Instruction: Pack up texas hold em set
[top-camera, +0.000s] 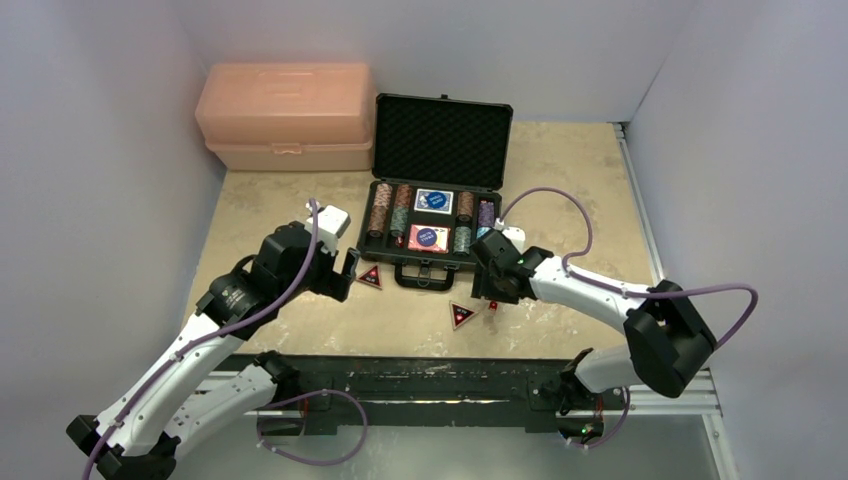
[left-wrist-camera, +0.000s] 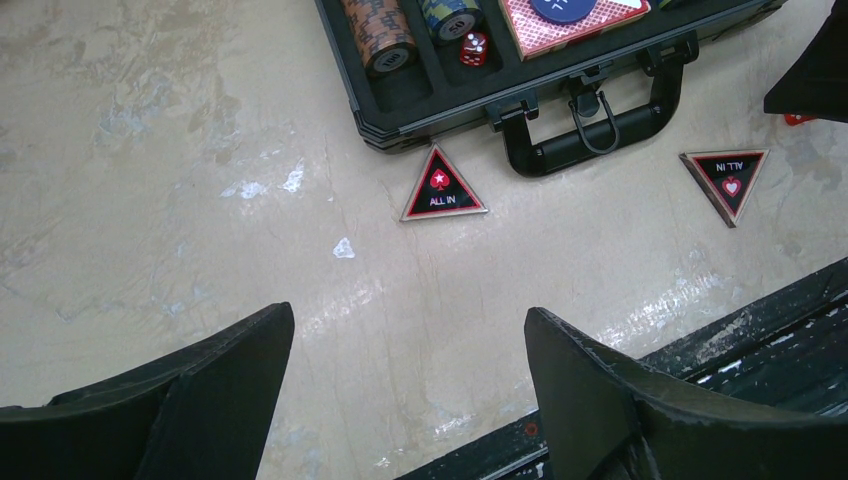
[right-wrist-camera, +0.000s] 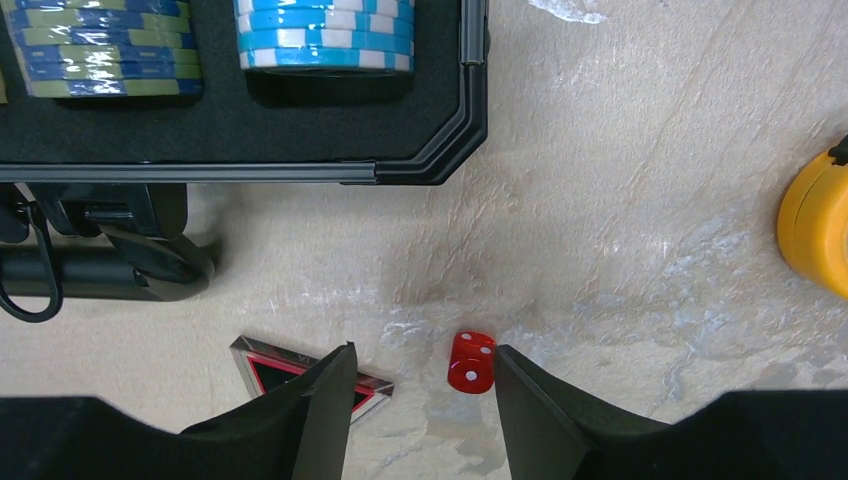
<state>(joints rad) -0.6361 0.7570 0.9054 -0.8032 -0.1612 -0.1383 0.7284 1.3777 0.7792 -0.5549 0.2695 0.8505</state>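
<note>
Red die (right-wrist-camera: 471, 362) on the bare surface (right-wrist-camera: 650, 200), just in front of the black case (right-wrist-camera: 420, 172), by its near right corner and beside a red triangle button (right-wrist-camera: 262, 362). Case open, with chip stacks (right-wrist-camera: 322, 40) and cards (top-camera: 433, 201) inside.

Best to come straight down, fingers low on each side of the die, then squeeze slowly. Small and smooth, so likely to pop out if pinched on a corner. Better to shift a little first and get the die in the middle.

Right hand (right-wrist-camera: 422, 352) partly open, holding nothing yet. Die between its fingers, very close to one; cannot tell if touching.

Left hand (left-wrist-camera: 408, 315) wide open and empty, above the surface in front of the case's near left corner, near a second triangle button (left-wrist-camera: 443, 187).
</note>
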